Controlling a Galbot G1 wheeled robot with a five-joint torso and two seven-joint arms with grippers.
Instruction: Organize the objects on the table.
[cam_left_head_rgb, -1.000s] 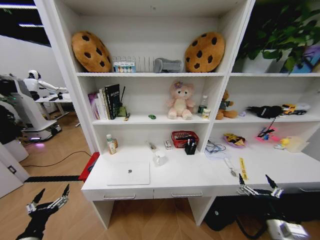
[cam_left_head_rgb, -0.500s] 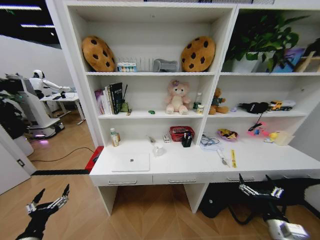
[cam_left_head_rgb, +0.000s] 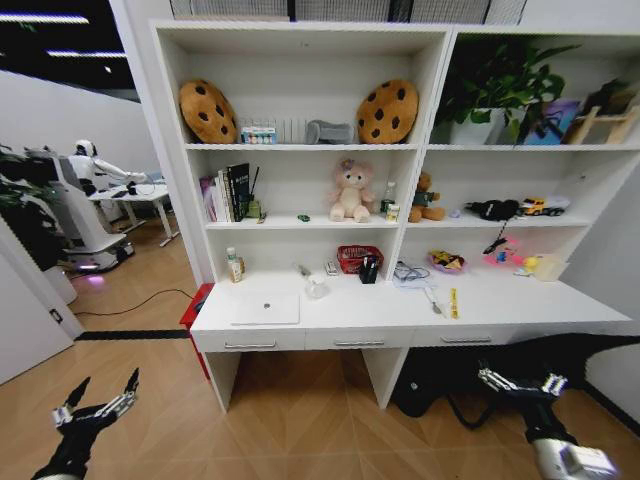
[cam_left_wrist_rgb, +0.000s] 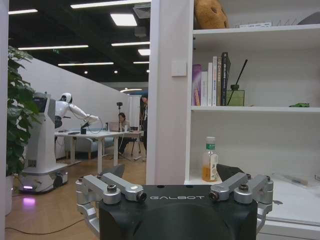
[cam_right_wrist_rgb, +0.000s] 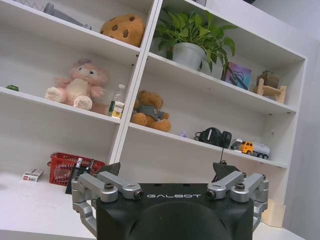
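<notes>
The long white table (cam_left_head_rgb: 520, 312) joins a tall shelf unit some way ahead of me. On it lie a silver laptop (cam_left_head_rgb: 265, 308), a yellow strip (cam_left_head_rgb: 453, 302), a black pen holder (cam_left_head_rgb: 370, 268) and a red basket (cam_left_head_rgb: 353, 258). A tiny green piece (cam_left_head_rgb: 303, 217) sits on the shelf above. My left gripper (cam_left_head_rgb: 108, 378) hangs open low at the left, over bare floor. Low at the right, my right gripper (cam_left_head_rgb: 515, 380) is open too, in front of the table and below its top. Nothing is between the fingers (cam_left_wrist_rgb: 117, 171) of the left one or the fingers (cam_right_wrist_rgb: 111, 168) of the right one.
A black bag (cam_left_head_rgb: 420, 395) lies under the table and a red box (cam_left_head_rgb: 192, 305) stands at its left end. Another robot (cam_left_head_rgb: 95, 165) works at a far white table on the left. Wooden floor lies open between me and the table.
The whole head view has pulled back: table and shelf look smaller and farther, with more floor showing. Both grippers keep their places in the picture, still open.
</notes>
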